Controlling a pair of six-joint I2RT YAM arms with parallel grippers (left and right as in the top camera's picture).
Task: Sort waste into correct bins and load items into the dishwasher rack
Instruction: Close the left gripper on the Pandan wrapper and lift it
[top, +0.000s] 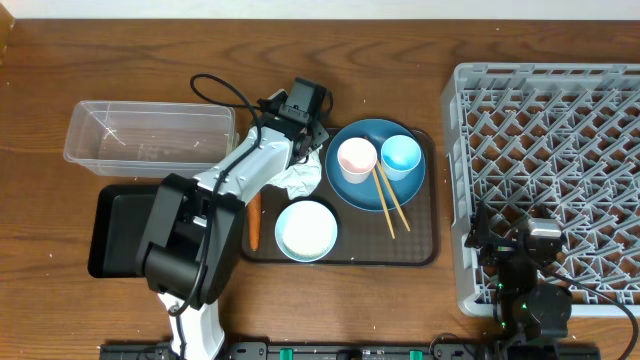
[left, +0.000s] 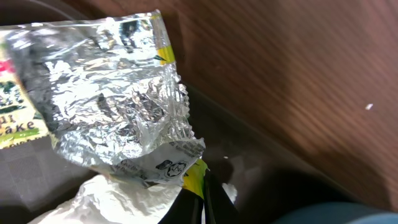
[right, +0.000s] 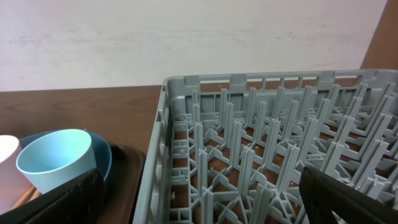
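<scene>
My left gripper (top: 302, 141) is over the far left corner of the brown tray (top: 420, 250), shut on the yellow-green corner of the snack wrapper (left: 118, 106), whose silver inside faces the left wrist camera. The crumpled tissue (top: 300, 179) lies just below it, with a few rice grains (left: 229, 190) beside. The carrot (top: 254, 226) rests at the tray's left edge. A white bowl (top: 306, 230), blue plate (top: 372, 193), pink cup (top: 356, 160), light blue cup (top: 401, 157) and chopsticks (top: 386, 199) sit on the tray. My right gripper (top: 520, 250) hangs open over the grey rack (top: 560, 110).
The clear tub (top: 150, 135) stands at the back left and the black tray (top: 118, 232) in front of it, partly under my left arm. The rack wall (right: 158, 155) rises right beside the brown tray's right edge.
</scene>
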